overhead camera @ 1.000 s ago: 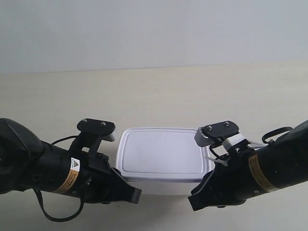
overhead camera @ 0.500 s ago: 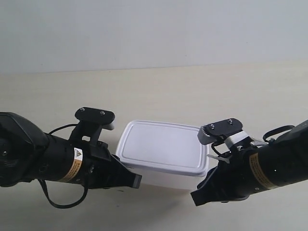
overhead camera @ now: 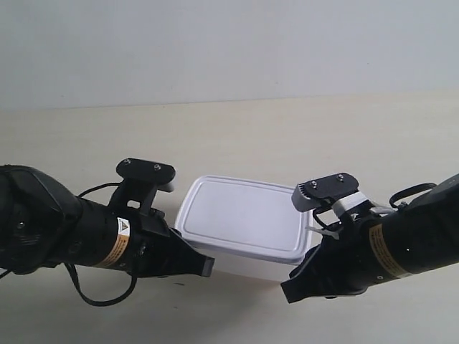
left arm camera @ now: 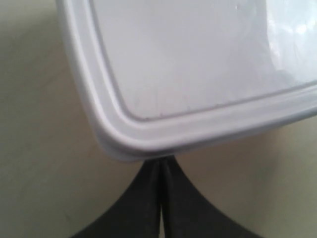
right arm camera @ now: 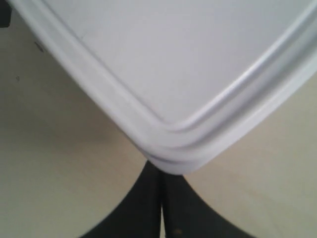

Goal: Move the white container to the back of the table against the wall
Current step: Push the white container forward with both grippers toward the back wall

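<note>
The white container (overhead camera: pixel 244 215) lies on the table (overhead camera: pixel 251 136), slightly turned, well short of the wall (overhead camera: pixel 229 50). The arm at the exterior view's left has its gripper (overhead camera: pixel 204 266) at the box's near left corner. The other arm's gripper (overhead camera: pixel 288 290) is at the near right corner. In the left wrist view my left gripper (left arm camera: pixel 161 163) is shut, its tips meeting the container (left arm camera: pixel 198 64) under a rounded corner of the lid's rim. My right gripper (right arm camera: pixel 161 171) is shut too, tips under another corner of the container (right arm camera: pixel 173 59). Neither holds anything between its fingers.
Bare beige table surface (overhead camera: pixel 358 143) stretches between the box and the wall. A dark cable loop (overhead camera: pixel 100 297) hangs beneath the arm at the exterior view's left. A small dark speck (right arm camera: pixel 38 47) marks the table beside the box.
Both arms have moved forward toward the wall. The container has slid back with them and turned a little, its right end now nearer the front.
</note>
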`<state>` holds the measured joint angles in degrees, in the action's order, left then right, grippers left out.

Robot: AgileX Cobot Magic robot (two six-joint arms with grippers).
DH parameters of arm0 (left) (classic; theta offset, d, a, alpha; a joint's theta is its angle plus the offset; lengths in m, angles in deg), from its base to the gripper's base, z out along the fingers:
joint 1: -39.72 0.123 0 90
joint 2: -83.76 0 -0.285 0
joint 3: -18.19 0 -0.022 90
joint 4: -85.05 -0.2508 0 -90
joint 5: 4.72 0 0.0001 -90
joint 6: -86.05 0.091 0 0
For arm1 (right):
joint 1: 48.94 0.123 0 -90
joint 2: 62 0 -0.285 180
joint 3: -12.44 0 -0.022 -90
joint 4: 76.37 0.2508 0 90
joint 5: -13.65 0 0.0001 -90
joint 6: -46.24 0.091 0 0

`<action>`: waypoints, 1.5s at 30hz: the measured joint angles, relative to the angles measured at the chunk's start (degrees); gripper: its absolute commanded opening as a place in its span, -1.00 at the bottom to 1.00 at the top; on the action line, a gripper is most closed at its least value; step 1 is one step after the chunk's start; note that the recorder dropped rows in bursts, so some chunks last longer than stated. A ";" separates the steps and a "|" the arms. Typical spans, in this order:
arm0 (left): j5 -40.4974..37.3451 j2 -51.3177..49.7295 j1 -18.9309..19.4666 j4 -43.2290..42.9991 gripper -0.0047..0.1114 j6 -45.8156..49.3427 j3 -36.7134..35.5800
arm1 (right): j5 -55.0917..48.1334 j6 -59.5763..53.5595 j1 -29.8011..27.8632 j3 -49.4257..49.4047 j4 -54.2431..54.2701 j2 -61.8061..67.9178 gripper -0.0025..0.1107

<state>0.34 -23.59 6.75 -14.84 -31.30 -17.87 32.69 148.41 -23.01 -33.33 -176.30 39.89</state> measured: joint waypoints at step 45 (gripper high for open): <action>-2.62 -7.88 0.00 0.00 -0.92 2.89 9.15 | -4.21 -0.79 0.00 8.88 7.89 7.89 -0.96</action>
<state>-2.28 -31.47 6.75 -14.84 -28.41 -8.73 28.49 147.61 -23.01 -24.45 -168.41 47.78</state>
